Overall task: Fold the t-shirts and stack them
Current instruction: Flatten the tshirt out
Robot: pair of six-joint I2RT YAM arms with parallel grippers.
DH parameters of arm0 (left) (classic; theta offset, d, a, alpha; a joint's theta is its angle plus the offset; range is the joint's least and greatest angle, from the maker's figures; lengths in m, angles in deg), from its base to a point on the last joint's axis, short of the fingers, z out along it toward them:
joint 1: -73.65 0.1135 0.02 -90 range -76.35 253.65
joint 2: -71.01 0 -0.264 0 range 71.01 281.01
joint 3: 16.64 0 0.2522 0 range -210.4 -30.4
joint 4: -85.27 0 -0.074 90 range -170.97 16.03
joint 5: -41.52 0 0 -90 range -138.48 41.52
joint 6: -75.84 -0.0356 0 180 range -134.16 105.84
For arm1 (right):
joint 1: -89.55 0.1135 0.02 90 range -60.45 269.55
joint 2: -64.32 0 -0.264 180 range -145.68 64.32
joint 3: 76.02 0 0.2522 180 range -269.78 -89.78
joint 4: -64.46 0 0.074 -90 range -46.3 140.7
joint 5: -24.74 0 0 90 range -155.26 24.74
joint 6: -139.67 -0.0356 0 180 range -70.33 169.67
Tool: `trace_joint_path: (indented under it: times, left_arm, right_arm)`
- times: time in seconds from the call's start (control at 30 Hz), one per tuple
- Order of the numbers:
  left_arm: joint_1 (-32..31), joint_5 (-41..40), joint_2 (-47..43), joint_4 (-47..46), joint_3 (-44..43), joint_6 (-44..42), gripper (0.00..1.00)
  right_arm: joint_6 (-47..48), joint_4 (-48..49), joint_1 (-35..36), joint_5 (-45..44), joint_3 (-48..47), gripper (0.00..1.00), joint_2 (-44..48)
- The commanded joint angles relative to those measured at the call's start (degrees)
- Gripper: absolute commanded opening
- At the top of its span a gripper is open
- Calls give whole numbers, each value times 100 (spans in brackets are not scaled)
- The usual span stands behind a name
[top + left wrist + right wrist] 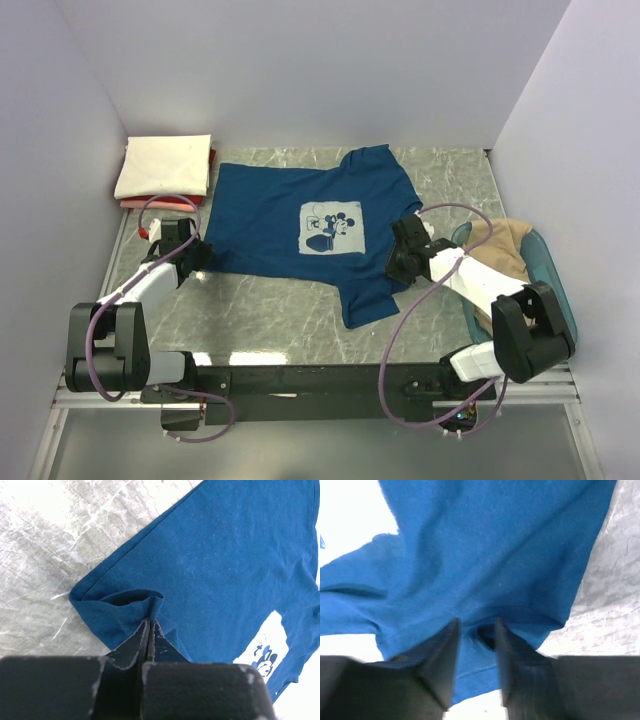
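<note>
Left fingers [136, 647]: pressed shut on a fold at the near-left hem corner of the dark blue t-shirt [280, 215]. Right fingers [442, 655]: set apart astride cloth at its near-right shoulder, nothing clamped. Shirt is spread on the desk [280, 310], long axis left to right.

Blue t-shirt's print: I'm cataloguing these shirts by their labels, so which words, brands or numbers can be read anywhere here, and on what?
No text is readable.
The pale square print on the blue t-shirt shows a cartoon figure and other drawn shapes, and any lettering in it is too small to read.
The folded cream t-shirt shows no label.
</note>
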Motion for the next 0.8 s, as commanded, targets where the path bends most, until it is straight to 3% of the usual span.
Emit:
trace_joint_path:
  times: [0.0,0.03,0.17,0.33,0.47,0.77]
  left_arm:
    - [-12,40,-86,-192,-35,-107,0]
    - [-12,40,-87,-192,-35,-107,0]
    - [-12,40,-95,-174,-26,-98,0]
    - [-12,5,-139,-157,-44,-98,0]
    - [-3,5,-139,-157,-35,-81,0]
    - [-3,5,-122,-148,-35,-72,0]
  right_arm:
    - [203,21,-75,-100,-308,45,368]
    - [177,-136,-92,-153,-299,52,492]
    - [-51,-524,-110,-303,-36,55,1439]
    - [-596,-788,-110,-110,895,45,2320]
    - [-799,-691,-119,49,1528,44,2883]
    - [-562,-411,-110,31,1749,44,2384]
